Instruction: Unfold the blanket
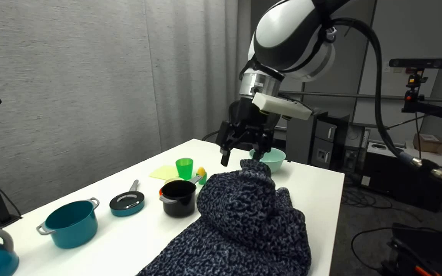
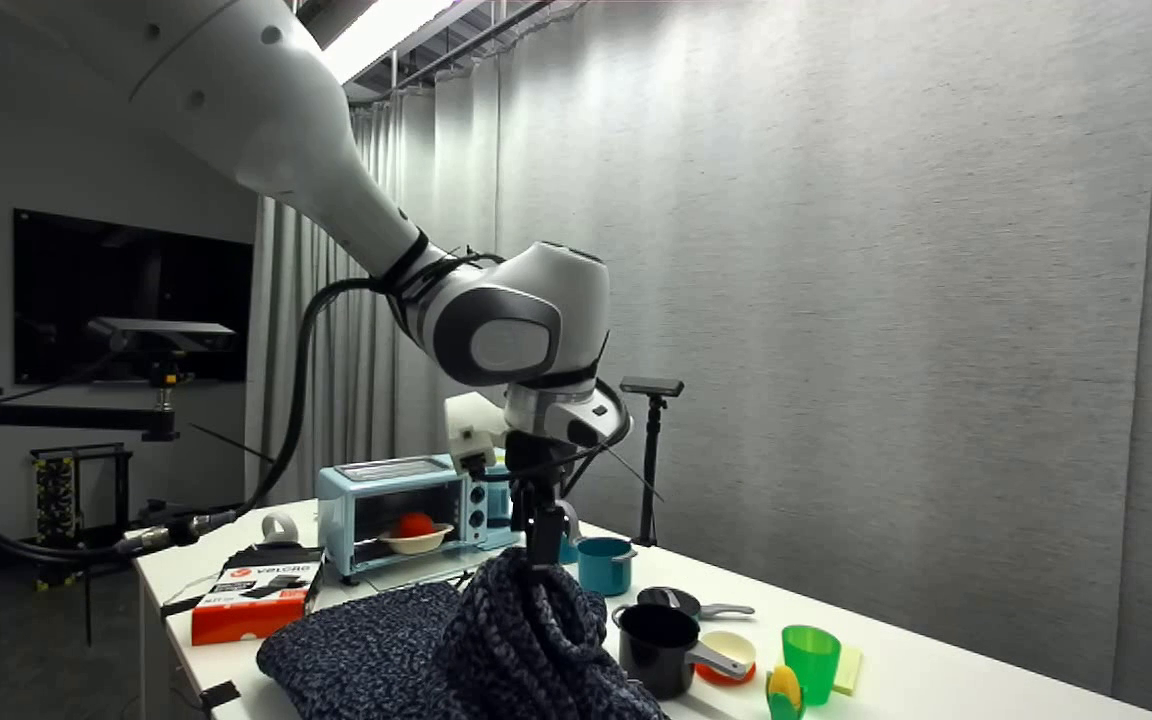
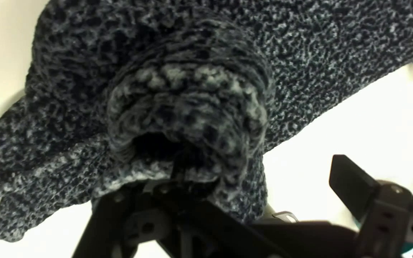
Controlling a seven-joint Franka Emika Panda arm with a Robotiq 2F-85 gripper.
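Observation:
The blanket point(image 1: 244, 214) is dark navy flecked with grey-blue. It lies bunched on the table, with a raised folded lump and a flatter part spreading away; it also shows in an exterior view point(image 2: 366, 650) and fills much of the wrist view point(image 3: 317, 53). My gripper point(image 1: 241, 158) is open just above the lump's peak; it also shows in an exterior view point(image 2: 543, 545). In the wrist view, the gripper point(image 3: 260, 172) has one finger at the opening of a blanket fold, its tip partly hidden there. The other finger stands apart, off the blanket.
A black pot point(image 1: 178, 199) stands close beside the blanket. A teal pot point(image 1: 73, 226), a small pan point(image 1: 127, 203), a green cup point(image 1: 184, 168) and a mint bowl point(image 1: 276, 159) are on the table. A toaster oven point(image 2: 396, 520) and a Velcro box point(image 2: 256, 600) stand beyond the blanket.

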